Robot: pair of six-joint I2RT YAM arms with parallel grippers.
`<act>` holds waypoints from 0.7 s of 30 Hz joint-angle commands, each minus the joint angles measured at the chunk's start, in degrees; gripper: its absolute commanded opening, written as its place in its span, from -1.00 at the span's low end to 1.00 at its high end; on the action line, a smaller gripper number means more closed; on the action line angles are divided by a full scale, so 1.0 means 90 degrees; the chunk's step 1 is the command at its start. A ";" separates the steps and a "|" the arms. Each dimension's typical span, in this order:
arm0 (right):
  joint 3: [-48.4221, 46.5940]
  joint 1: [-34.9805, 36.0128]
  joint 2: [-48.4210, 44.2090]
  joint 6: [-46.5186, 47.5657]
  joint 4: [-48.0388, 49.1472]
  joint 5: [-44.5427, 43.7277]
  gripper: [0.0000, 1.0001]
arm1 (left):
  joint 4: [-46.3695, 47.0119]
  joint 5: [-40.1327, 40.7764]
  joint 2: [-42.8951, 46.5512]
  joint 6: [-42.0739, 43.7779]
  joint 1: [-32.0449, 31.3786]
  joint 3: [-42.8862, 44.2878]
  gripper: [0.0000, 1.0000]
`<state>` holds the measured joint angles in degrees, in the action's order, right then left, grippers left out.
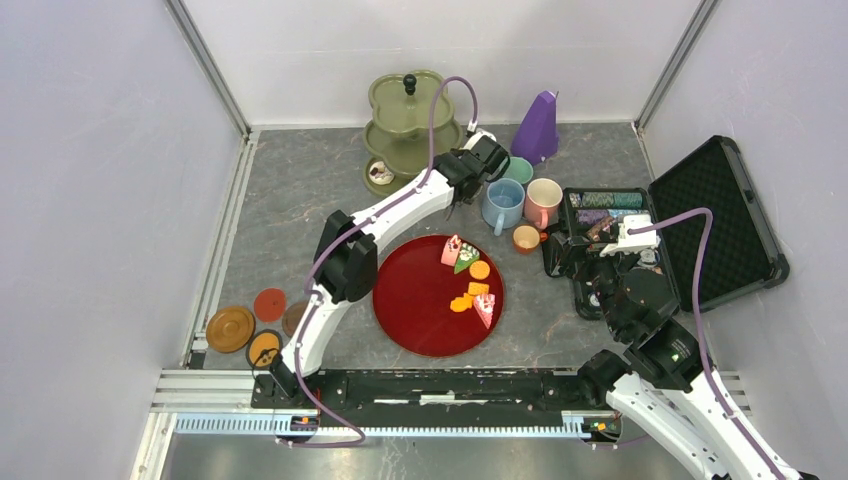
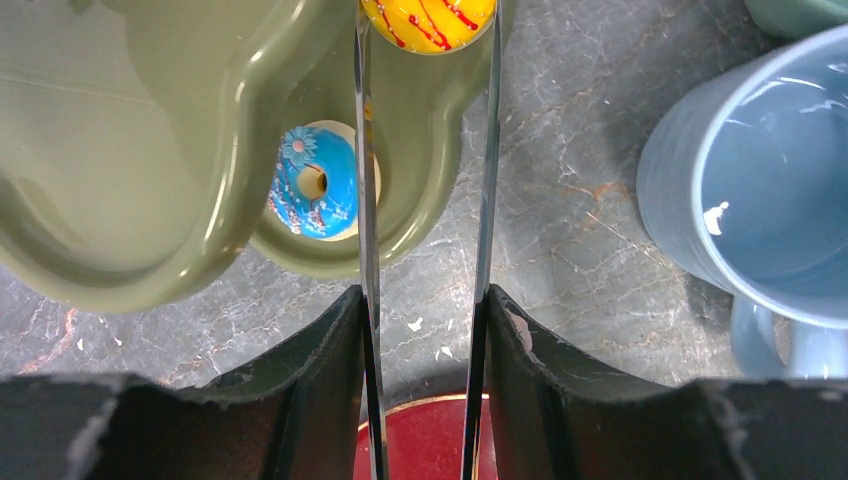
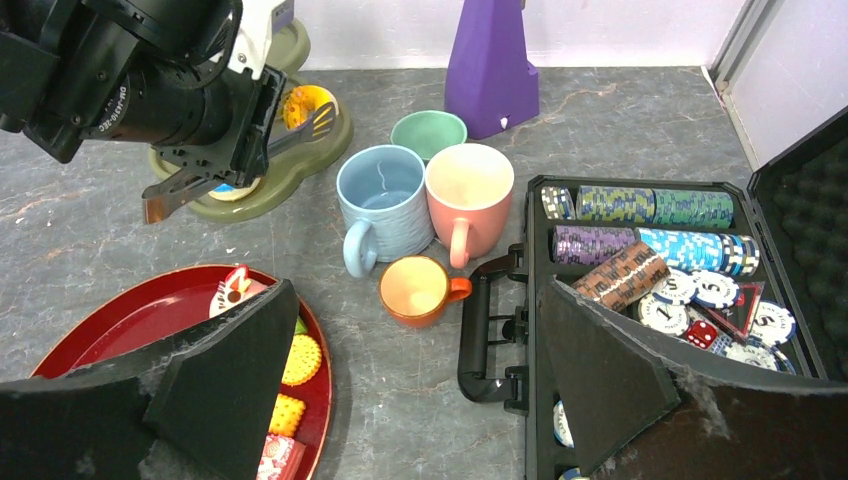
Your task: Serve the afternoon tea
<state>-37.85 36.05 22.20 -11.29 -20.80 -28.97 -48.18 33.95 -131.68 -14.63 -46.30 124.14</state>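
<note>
Pinching a yellow donut (image 2: 430,15), my left pincer (image 2: 428,40) hangs over the bottom tier of the green stand (image 2: 130,200) at the far side of the desk (image 2: 580,200), near a blue donut (image 2: 312,182) lying there. My right pincer (image 3: 420,400) is spread, near the orange cup (image 3: 415,285).

Table (image 1: 300,200) with tray (image 1: 415,310), mugs (image 1: 503,205), stand (image 1: 385,100), case (image 1: 715,225)
</note>
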 commanded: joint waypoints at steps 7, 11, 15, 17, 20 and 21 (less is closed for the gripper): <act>-0.0092 0.0018 -0.0005 -0.0025 0.0059 -0.0070 0.96 | 0.0442 -0.0168 -0.0309 -0.0111 0.0320 0.0381 -0.11; -0.0092 0.0017 0.0005 -0.0017 0.0064 -0.0066 0.96 | 0.0442 -0.0289 -0.0442 -0.0094 0.0377 0.0480 -0.04; -0.0091 0.0018 -0.0005 -0.0016 0.0055 -0.0078 0.96 | 0.0442 -0.0286 -0.0477 -0.0026 0.0399 0.0523 0.03; -0.0091 0.0018 0.0006 -0.0015 0.0064 -0.0077 0.96 | 0.0442 -0.0296 -0.0460 -0.0006 0.0408 0.0532 0.07; -0.0090 0.0018 0.0041 -0.0023 0.0087 -0.0053 0.96 | 0.0428 -0.0343 -0.0421 0.0014 0.0409 0.0511 0.13; -0.0097 0.0020 0.0060 -0.0019 0.0092 -0.0033 0.96 | 0.0406 -0.0363 -0.0418 0.0015 0.0409 0.0514 0.15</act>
<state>-37.85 36.05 22.20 -11.27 -21.12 -28.99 -46.15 31.20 -136.29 -14.63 -42.78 126.19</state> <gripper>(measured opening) 0.980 0.564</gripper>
